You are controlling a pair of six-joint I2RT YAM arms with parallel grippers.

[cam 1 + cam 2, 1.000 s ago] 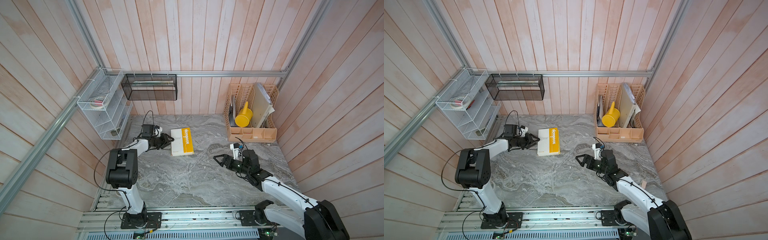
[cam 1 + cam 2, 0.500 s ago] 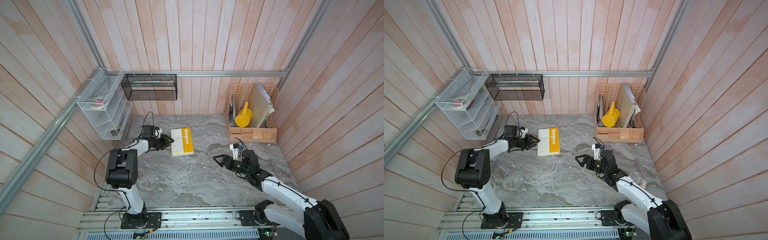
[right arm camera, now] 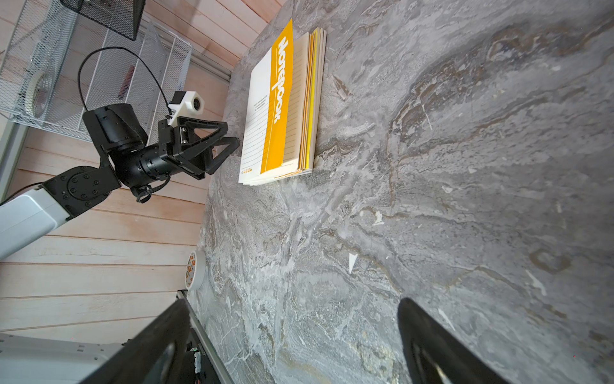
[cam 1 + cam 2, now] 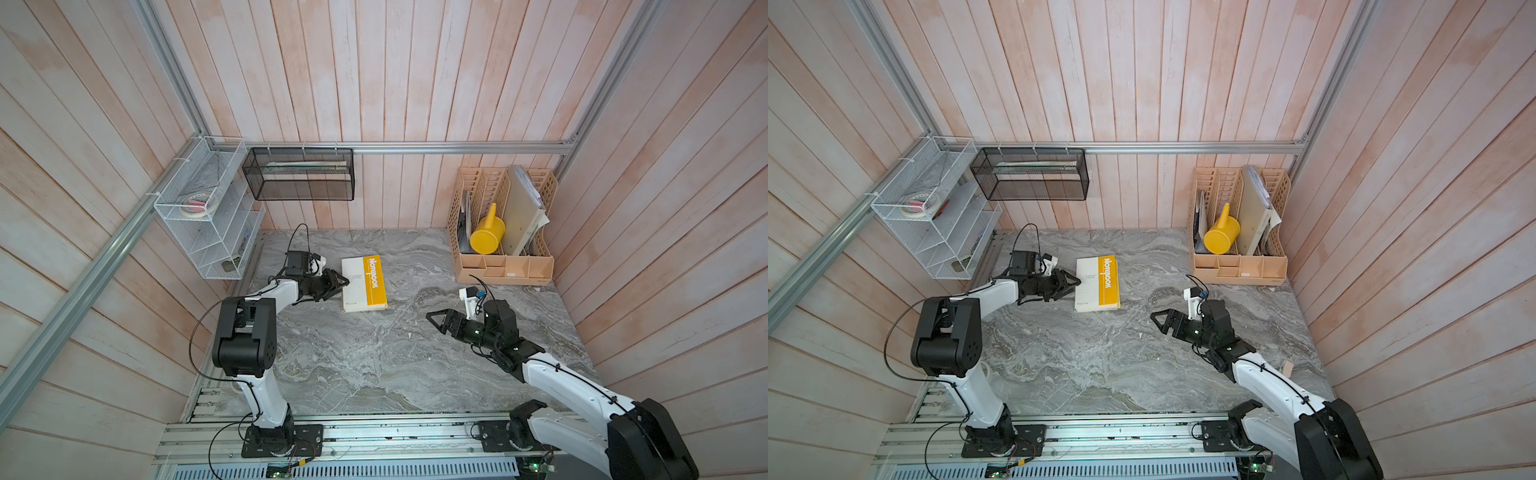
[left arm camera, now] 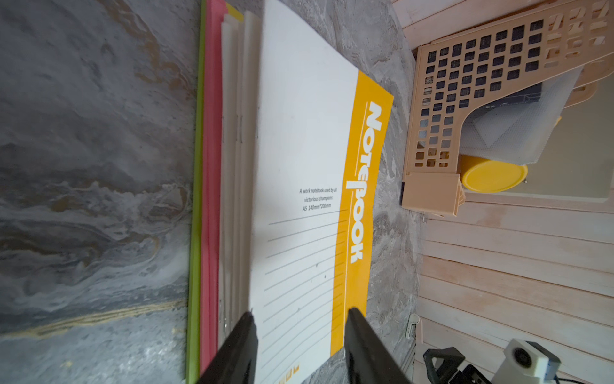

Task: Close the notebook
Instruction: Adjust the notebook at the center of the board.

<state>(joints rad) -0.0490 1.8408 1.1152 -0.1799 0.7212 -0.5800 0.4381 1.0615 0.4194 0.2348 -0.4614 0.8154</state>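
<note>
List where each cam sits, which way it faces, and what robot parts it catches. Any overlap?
Top views: high, looking down on the table; left arm and right arm both show, left gripper beside the notebook, right gripper over bare marble.
Left wrist: behind its own fingers, looking along the notebook toward the organizer; the right arm's camera shows.
Right wrist: behind its own spread fingers, looking across the table at the notebook and left gripper.
Shared: both wrist views see the notebook from opposite sides.

The notebook [image 4: 364, 284] lies on the desk [image 4: 374, 365], toward its back left. The left end effector [image 4: 341, 283] is just beside its left edge. The right end effector [image 4: 435, 322] is well apart, to its right. A file rack [image 4: 505, 266] stands back right.
</note>
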